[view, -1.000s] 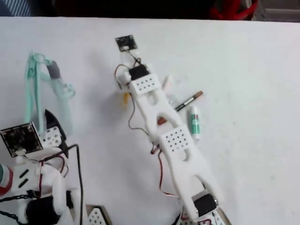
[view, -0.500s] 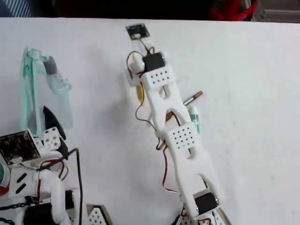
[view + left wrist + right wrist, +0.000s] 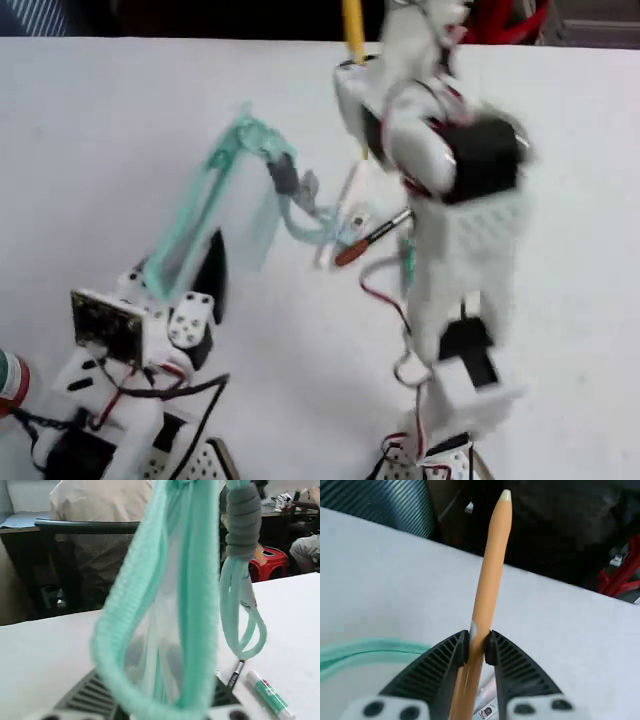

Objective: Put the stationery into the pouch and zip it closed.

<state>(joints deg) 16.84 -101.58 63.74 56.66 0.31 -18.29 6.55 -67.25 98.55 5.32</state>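
At the near-left corner of the table, the left gripper is clamped on the pouch. The pouch is lifted off the surface, and its mint-trimmed mouth gapes toward the middle. Its strap loop dangles beside it. Mid-table, a pen and a glue stick lie close together, not yet packed. Toward the far edge, the right gripper pinches an orange pencil low on its shaft, with the long end jutting away from the jaws. The step in hand looks like loading the pencil. The next move calls for lining its length up with the open mouth and sliding it in before letting go.
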